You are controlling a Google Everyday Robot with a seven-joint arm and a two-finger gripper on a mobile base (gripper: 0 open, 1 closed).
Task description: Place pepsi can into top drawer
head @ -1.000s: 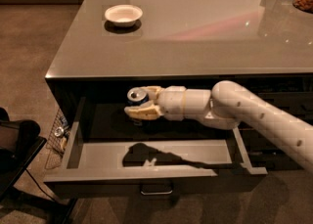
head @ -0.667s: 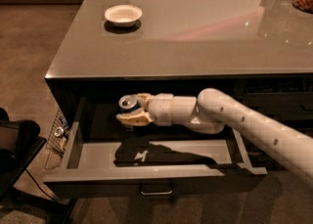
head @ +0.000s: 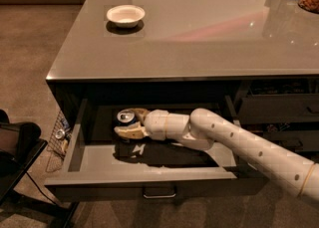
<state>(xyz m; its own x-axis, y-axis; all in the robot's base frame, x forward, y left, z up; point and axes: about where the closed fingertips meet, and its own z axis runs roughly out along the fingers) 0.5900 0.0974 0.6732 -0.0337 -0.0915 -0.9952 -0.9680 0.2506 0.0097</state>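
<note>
Low in the middle of the frame, the arm (head: 239, 142) reaches from the right into the open drawer (head: 77, 145). There the gripper (head: 127, 123) clasps the can (head: 125, 117), upright, toward the drawer's back left. A bowl (head: 125, 15) sits on the counter (head: 199, 38) at upper left.

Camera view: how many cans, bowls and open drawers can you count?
Wide grey open top drawer: 1
Small dark-blue pepsi can, silver top: 1, held by the gripper inside that drawer
Round white bowl: 1
Total: 3
</note>
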